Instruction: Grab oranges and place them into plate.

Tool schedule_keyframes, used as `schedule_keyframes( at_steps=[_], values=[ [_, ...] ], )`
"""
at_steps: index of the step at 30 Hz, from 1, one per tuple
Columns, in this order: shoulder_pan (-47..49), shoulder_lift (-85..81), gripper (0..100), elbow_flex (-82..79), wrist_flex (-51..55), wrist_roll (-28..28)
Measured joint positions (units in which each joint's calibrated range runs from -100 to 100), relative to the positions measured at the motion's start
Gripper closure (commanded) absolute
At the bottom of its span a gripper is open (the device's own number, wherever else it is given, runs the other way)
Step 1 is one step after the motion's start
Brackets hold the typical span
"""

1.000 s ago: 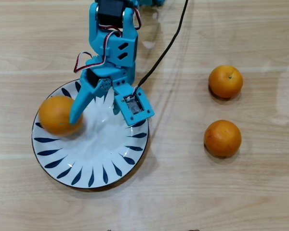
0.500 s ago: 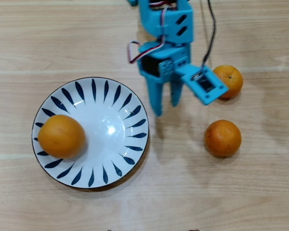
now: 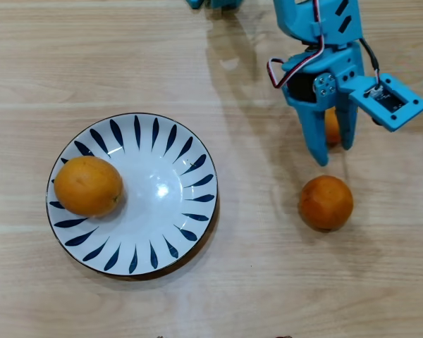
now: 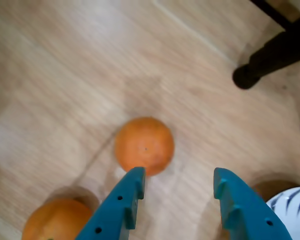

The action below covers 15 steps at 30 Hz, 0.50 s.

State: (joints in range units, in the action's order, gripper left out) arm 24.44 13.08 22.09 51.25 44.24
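Pale wood grain runs across the table (image 3: pixel 197 56) that fills the overhead view. On it, toward eight o'clock from the middle of that view, sits the plate (image 3: pixel 166 144), white with dark blue leaf strokes round its rim. The largest orange (image 3: pixel 88 186) rests inside the plate at its nine o'clock side, against the rim pattern.

The blue arm (image 3: pixel 317 21) comes in from twelve o'clock, right of centre. Its gripper (image 3: pixel 334 151) points down toward six o'clock with the two fingers spread and nothing between them. A second orange (image 3: pixel 332 127) shows only as a sliver in the gap between the fingers in the overhead view, mostly covered by the gripper body. A third orange (image 3: pixel 326 203) lies on the bare wood just past the fingertips, at about six o'clock from them and well apart from the plate.

In the wrist view the gripper (image 4: pixel 179 181) rises from the bottom edge, jaws apart and empty. One orange (image 4: pixel 144 145) lies just beyond the left fingertip, toward twelve o'clock. Another orange (image 4: pixel 55 220) sits at seven o'clock in that view, partly cut by the edge. A corner of the plate (image 4: pixel 292 202) shows at five o'clock. Dark out-of-focus legs (image 4: pixel 272 55) stand at two o'clock.
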Motion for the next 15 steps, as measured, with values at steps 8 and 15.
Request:
schedule_keyframes(
  at_steps=[8,15],
  values=[
    [1.8,9.8,70,0.3,-1.0,8.5],
    [3.9,14.1,65,0.4,-11.8,9.3]
  ],
)
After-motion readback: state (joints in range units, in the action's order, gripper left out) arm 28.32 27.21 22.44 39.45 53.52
